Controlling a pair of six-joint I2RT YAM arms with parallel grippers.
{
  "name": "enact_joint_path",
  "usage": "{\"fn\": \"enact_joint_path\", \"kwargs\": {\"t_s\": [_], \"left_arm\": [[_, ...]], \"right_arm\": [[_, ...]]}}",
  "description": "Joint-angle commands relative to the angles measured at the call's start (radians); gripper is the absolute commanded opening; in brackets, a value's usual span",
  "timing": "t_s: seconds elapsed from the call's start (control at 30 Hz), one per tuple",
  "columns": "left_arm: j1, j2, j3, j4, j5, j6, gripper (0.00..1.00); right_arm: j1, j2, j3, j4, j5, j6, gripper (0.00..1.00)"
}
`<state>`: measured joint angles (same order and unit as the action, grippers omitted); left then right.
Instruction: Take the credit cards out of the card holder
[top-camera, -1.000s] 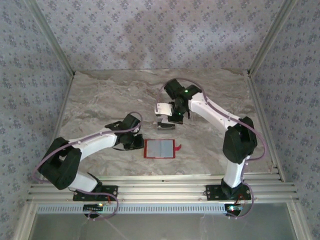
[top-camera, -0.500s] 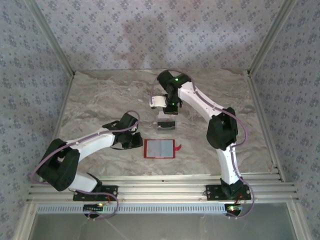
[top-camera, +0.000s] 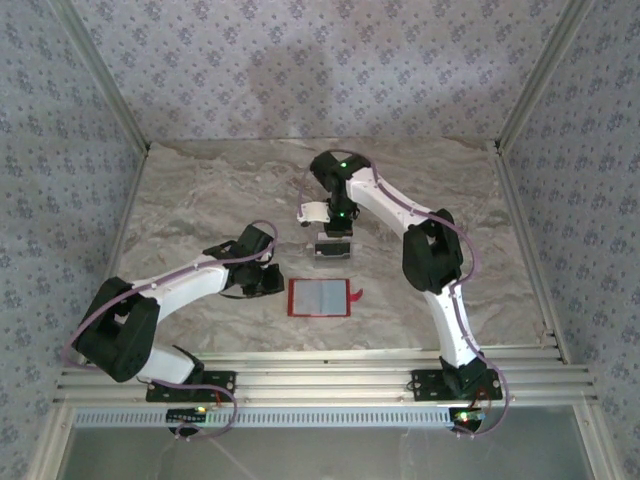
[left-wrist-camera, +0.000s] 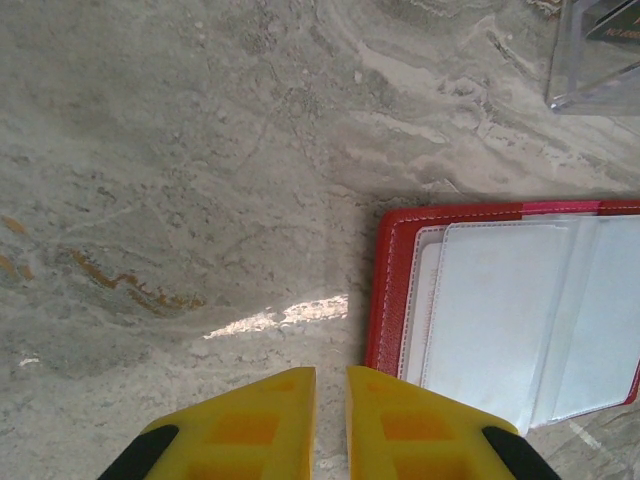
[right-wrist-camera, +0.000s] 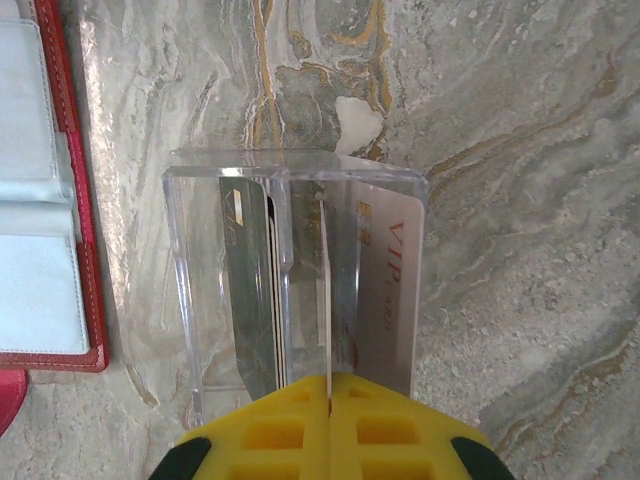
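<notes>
Credit card (right-wrist-camera: 325, 290), thin pale plastic rectangle, seen edge-on and pinched between the yellow pads of the right tool (right-wrist-camera: 328, 388), closed tight on it. Stands now right inside the clear plastic tray (right-wrist-camera: 180, 300), down among the other cards (right-wrist-camera: 250, 290) already filed there, a pale VIP card (right-wrist-camera: 390, 290) just beside. Sits further back and more squarely above that tray than a second ago, elbow folded in tighter. Means one more card out and all but delivered; only the letting-go left, by the look of it.

Small red folding card holder (top-camera: 320, 298) lies open and flat on the marbled stone surface (top-camera: 190, 200), near the arm bases, snap tab (top-camera: 356, 294) out to its right, tray just beyond. Shows clear sleeves (left-wrist-camera: 500, 320) over a pale lining; cannot tell whether any card remains inside.

Left tool (left-wrist-camera: 330, 385) hovers low just off the holder's left edge, pads nearly together, nothing between them, no real shift from a second ago. Keeps well apart from tray and right arm.

One likely snag: filed cards packed close against the held one, so could catch on release.
</notes>
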<state>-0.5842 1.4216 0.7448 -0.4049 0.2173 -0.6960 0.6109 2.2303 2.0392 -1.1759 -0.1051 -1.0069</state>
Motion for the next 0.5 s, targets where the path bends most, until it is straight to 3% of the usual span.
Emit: {"fn": "enact_joint_path", "kwargs": {"t_s": [0.0, 0.17, 0.47], "left_arm": [[0.005, 0.006, 0.002, -0.016, 0.017, 0.020, 0.17], [0.006, 0.009, 0.009, -0.016, 0.020, 0.018, 0.18], [0.006, 0.037, 0.019, 0.001, 0.061, 0.020, 0.17]], "right_arm": [[0.006, 0.015, 0.018, -0.051, -0.006, -0.146, 0.15], [-0.003, -0.047, 0.025, 0.030, 0.022, -0.099, 0.29], [-0.001, -0.275, -0.188, 0.279, 0.069, 0.045, 0.32]]}}
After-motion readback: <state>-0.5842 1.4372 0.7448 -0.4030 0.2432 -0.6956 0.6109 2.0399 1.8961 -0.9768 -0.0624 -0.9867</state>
